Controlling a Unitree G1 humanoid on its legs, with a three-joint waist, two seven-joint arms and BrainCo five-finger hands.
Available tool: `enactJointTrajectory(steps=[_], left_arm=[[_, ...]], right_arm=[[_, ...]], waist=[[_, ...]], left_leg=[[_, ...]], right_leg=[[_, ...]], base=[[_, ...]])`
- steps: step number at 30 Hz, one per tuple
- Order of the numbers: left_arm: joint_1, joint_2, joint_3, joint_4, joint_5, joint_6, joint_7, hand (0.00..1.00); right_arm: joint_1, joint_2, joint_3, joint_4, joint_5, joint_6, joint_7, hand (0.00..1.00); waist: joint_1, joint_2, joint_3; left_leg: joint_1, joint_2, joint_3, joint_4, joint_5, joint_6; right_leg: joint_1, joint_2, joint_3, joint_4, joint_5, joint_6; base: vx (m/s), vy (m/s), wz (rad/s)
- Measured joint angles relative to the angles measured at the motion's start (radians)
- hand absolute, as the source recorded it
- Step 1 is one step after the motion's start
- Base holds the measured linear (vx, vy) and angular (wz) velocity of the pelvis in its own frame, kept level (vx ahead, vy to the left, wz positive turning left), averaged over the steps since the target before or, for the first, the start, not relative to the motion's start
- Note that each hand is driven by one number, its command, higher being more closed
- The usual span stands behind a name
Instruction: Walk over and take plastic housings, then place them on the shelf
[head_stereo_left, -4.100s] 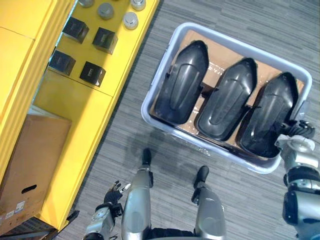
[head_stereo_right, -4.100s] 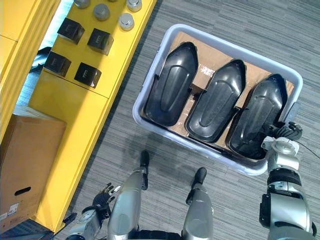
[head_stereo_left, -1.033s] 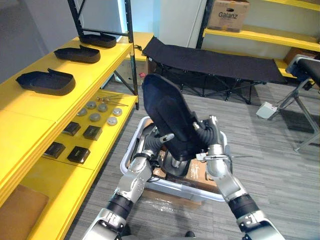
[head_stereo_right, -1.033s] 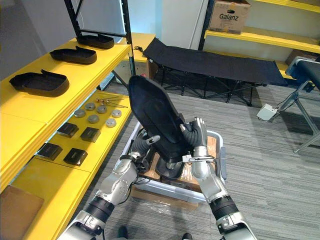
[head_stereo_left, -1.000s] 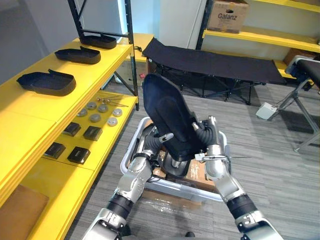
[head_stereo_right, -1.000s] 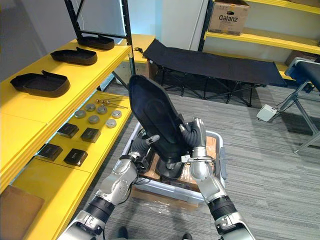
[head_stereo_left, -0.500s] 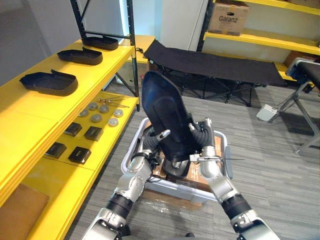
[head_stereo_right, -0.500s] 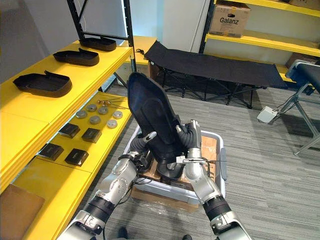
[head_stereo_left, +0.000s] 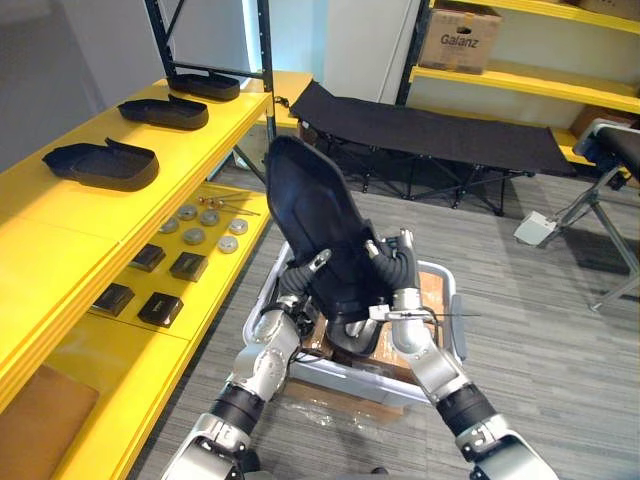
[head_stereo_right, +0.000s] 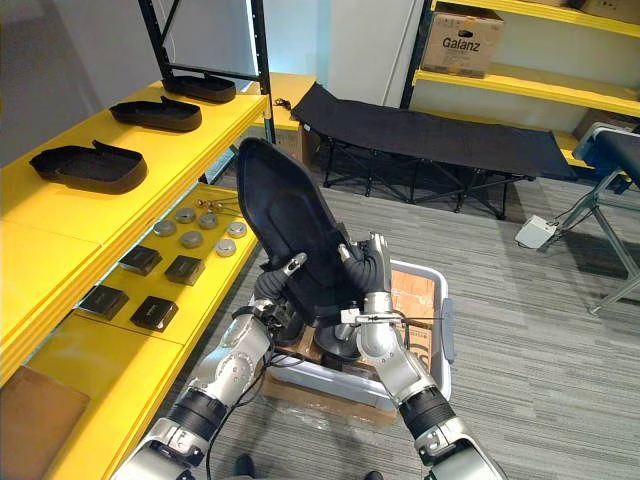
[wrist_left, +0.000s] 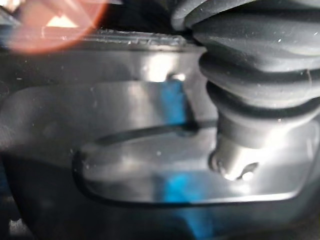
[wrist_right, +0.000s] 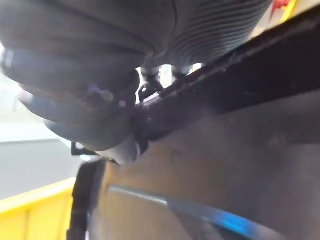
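Yellow shelving (head_stereo_left: 60, 250) lines a storeroom, with a black folding cot (head_stereo_left: 430, 125) behind. From the head camera, a black plastic housing (head_stereo_left: 315, 225) stands on end above the grey tote (head_stereo_left: 447, 300), with the left hand (head_stereo_left: 303, 278) pinching its edge and the right hand (head_stereo_left: 398, 272) opposite. It leans further toward the shelving than half a second ago, but it is still held above the tote, not yet carried over to the shelved housings (head_stereo_left: 100, 165). It is a long glossy shell, rounded on top, with a raised centre panel. At the left wrist, a finger presses its smooth face. At the right wrist, its edge runs under the ribbed cover, and that hand's fingers are closed on it.
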Motion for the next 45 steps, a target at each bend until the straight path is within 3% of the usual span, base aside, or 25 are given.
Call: enactJointTrajectory(steps=[3, 4, 13, 19, 23, 26, 29, 30, 31, 32, 36, 38, 41, 43, 45], left_arm=[[0.000, 0.000, -0.002, 0.000, -0.007, -0.032, -0.002, 1.00], [0.000, 0.000, -0.002, 0.000, -0.008, -0.032, -0.005, 1.00], [0.004, 0.000, -0.004, 0.000, -0.030, -0.049, -0.029, 1.00], [0.044, 0.001, 0.005, -0.075, 0.132, -0.078, 0.003, 1.00], [0.095, -0.001, 0.043, -0.192, 0.330, -0.132, 0.076, 1.00], [0.117, -0.004, 0.094, -0.249, 0.495, -0.169, 0.145, 1.00], [0.137, 0.001, 0.136, -0.257, 0.713, -0.174, 0.206, 1.00], [0.140, 0.003, 0.139, -0.257, 0.723, -0.174, 0.208, 1.00], [0.178, 0.012, 0.158, -0.255, 0.804, -0.168, 0.217, 1.00], [0.213, 0.017, 0.164, -0.246, 0.856, -0.166, 0.228, 1.00], [0.299, 0.044, 0.212, -0.155, 0.873, -0.160, 0.233, 1.00], [0.333, 0.042, 0.255, -0.138, 0.869, -0.161, 0.263, 1.00], [0.370, 0.039, 0.295, -0.142, 0.859, -0.177, 0.288, 1.00], [0.398, 0.035, 0.316, -0.171, 0.849, -0.185, 0.286, 1.00], [0.450, 0.020, 0.318, -0.235, 0.767, -0.221, 0.259, 1.00]], right_arm=[[-0.010, 0.001, 0.012, -0.007, 0.029, -0.002, 0.000, 1.00], [-0.010, 0.001, 0.013, -0.007, 0.033, -0.002, 0.000, 0.00], [0.014, 0.005, 0.017, -0.036, 0.070, -0.024, 0.004, 0.00], [0.070, 0.005, 0.013, -0.083, 0.134, -0.017, 0.031, 0.00], [0.136, 0.004, -0.021, -0.179, 0.242, -0.014, 0.147, 0.00], [0.191, -0.004, -0.050, -0.265, 0.357, -0.026, 0.289, 0.00], [0.219, -0.036, -0.087, -0.345, 0.573, -0.070, 0.547, 0.00], [0.220, -0.038, -0.094, -0.352, 0.586, -0.071, 0.563, 0.00], [0.233, -0.065, -0.141, -0.405, 0.659, -0.072, 0.662, 0.00], [0.252, -0.078, -0.184, -0.432, 0.720, -0.074, 0.704, 0.00], [0.335, -0.085, -0.302, -0.440, 0.904, -0.067, 0.798, 0.00], [0.414, -0.077, -0.361, -0.434, 0.951, -0.024, 0.821, 0.00], [0.538, -0.030, -0.428, -0.367, 0.948, 0.042, 0.829, 0.00], [0.586, 0.001, -0.457, -0.314, 0.931, 0.047, 0.825, 0.00], [0.648, 0.039, -0.508, -0.246, 0.902, 0.045, 0.785, 0.00]], waist=[[0.000, 0.000, 0.000], [0.000, 0.000, 0.000], [-0.004, 0.000, 0.000], [-0.004, 0.000, 0.000], [-0.013, 0.000, 0.000], [-0.015, 0.000, 0.000], [-0.016, 0.006, -0.004], [-0.016, 0.007, -0.005], [-0.016, 0.013, -0.010], [-0.016, 0.016, -0.016], [-0.018, 0.027, -0.040], [-0.026, 0.028, -0.040], [-0.038, 0.029, -0.042], [-0.043, 0.032, -0.043], [-0.050, 0.036, -0.046]], left_leg=[[0.000, 0.000, 0.003, 0.003, 0.000, 0.000], [0.000, 0.000, 0.003, 0.004, 0.000, 0.000], [0.000, 0.000, 0.005, 0.002, -0.002, 0.001], [0.001, 0.000, 0.009, 0.000, -0.005, 0.000], [0.004, 0.000, 0.015, 0.000, -0.005, 0.000], [0.015, 0.001, 0.028, -0.001, -0.006, -0.001], [0.021, 0.001, 0.034, -0.002, -0.011, -0.004], [0.021, 0.002, 0.035, -0.001, -0.012, -0.003], [0.019, 0.002, 0.039, -0.002, -0.014, -0.003], [0.019, 0.002, 0.044, -0.002, -0.015, -0.003], [0.019, 0.004, 0.066, -0.002, -0.020, -0.004], [0.019, 0.005, 0.073, -0.002, -0.021, -0.004], [0.019, 0.005, 0.082, -0.002, -0.023, -0.005], [0.018, 0.005, 0.088, -0.002, -0.025, -0.007], [0.018, 0.005, 0.094, -0.002, -0.029, -0.008]], right_leg=[[0.001, 0.000, 0.001, -0.006, 0.002, 0.000], [0.002, 0.000, 0.001, -0.008, 0.003, 0.000], [0.002, 0.000, 0.003, -0.012, 0.004, -0.001], [0.001, 0.000, 0.005, -0.012, 0.003, -0.001], [-0.002, 0.001, 0.007, -0.010, 0.003, -0.002], [-0.003, 0.001, 0.021, -0.006, 0.003, -0.002], [-0.008, 0.001, 0.031, 0.004, -0.007, -0.007], [-0.009, 0.001, 0.031, 0.005, -0.007, -0.007], [-0.016, 0.000, 0.036, 0.008, -0.008, -0.007], [-0.018, 0.000, 0.039, 0.009, -0.008, -0.007], [-0.034, 0.001, 0.062, 0.007, -0.008, -0.007], [-0.037, 0.001, 0.064, 0.007, -0.008, -0.007], [-0.044, 0.001, 0.073, 0.008, -0.008, -0.008], [-0.050, 0.001, 0.082, 0.008, -0.008, -0.008], [-0.054, 0.001, 0.088, 0.008, -0.008, -0.008]], base=[[0.00, 0.000, 0.00], [0.00, 0.000, 0.00], [0.00, 0.000, 0.00], [0.00, 0.000, 0.00], [0.00, 0.000, -0.04], [-0.01, -0.002, -0.13], [-0.04, -0.004, -0.07], [-0.04, -0.001, -0.06], [-0.03, 0.000, -0.08], [-0.02, 0.000, -0.09], [0.00, -0.002, -0.17], [0.02, -0.004, -0.07], [0.02, -0.003, -0.08], [0.02, 0.001, -0.13], [0.02, 0.000, -0.09]])
